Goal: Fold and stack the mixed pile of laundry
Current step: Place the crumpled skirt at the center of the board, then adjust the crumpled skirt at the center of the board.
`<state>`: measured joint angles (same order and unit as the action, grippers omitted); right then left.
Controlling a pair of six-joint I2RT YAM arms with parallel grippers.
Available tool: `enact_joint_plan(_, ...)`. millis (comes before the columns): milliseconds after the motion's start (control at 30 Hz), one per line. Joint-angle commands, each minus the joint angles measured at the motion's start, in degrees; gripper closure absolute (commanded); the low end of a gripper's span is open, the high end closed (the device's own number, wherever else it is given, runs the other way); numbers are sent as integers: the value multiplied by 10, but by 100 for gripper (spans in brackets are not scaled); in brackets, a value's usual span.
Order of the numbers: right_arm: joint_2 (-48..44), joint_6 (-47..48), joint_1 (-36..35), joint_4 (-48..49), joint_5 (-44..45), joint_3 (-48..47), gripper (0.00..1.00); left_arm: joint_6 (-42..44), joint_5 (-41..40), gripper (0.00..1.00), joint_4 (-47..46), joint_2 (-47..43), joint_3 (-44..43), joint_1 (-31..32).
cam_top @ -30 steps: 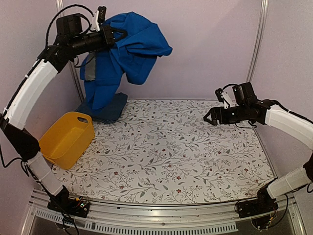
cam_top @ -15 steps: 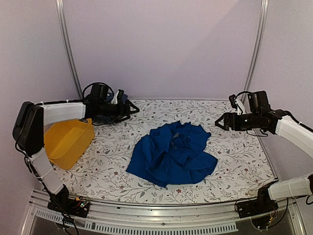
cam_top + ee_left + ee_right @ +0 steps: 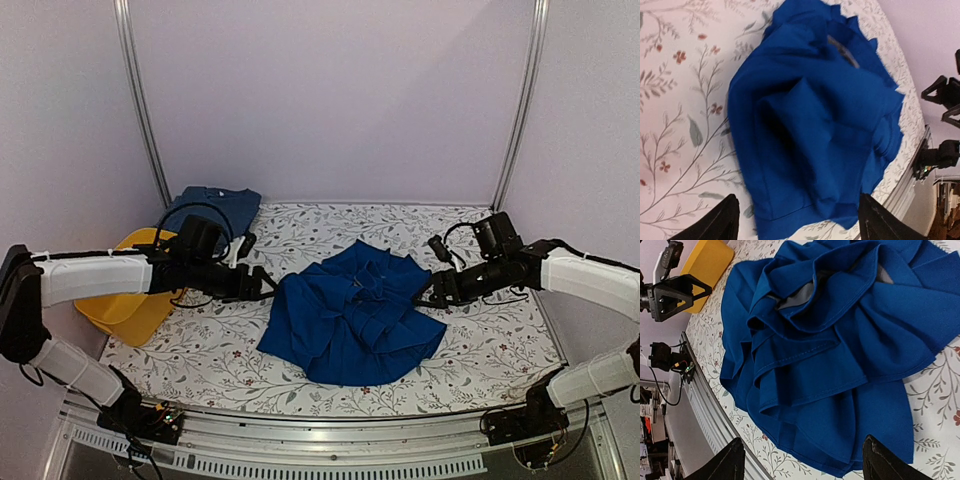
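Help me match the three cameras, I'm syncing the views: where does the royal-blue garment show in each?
Top external: the royal-blue garment lies crumpled mid-table, a little toward the near edge.
Left wrist: the garment fills the middle and right of the picture.
Right wrist: the garment fills most of the picture.
Shared landmark: the floral table cover beneath it.

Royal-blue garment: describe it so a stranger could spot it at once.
Start at the floral-patterned table: in its middle lies the royal-blue garment, a loose crumpled heap. The darker navy piece lies flat at the far-left corner behind the yellow tub; this one is brighter, rumpled, and shows a grey lining.
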<state>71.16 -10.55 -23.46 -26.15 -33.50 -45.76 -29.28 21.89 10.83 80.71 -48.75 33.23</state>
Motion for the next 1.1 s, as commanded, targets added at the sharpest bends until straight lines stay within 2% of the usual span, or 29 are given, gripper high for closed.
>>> enact_joint_plan(0, 59, -2, -81, -6, 25, -10, 21, -82, -42, 21, 28, -14, 101, 1)
enact_joint_plan(167, 131, 4, -187, -15, 97, -60, 22, -140, -33, 22, 9, -23, 159, 2)
enact_joint_plan(367, 229, 38, -321, -41, 223, -113, 20, -157, -19, 22, -4, 14, 167, 15)
enact_joint_plan(767, 327, 77, -455, -58, 359, -129, 21, -159, 9, 22, -39, 74, 145, 41)
enact_joint_plan(833, 355, 74, -468, -70, 371, -129, 31, -160, 12, 25, -44, 78, 145, 43)
enact_joint_plan(933, 374, 60, -470, -81, 388, -135, 62, -156, 15, 36, -49, 89, 143, 47)
enact_joint_plan(1067, 334, 53, -457, -96, 389, -161, 98, -156, 8, 51, -43, 102, 151, 49)
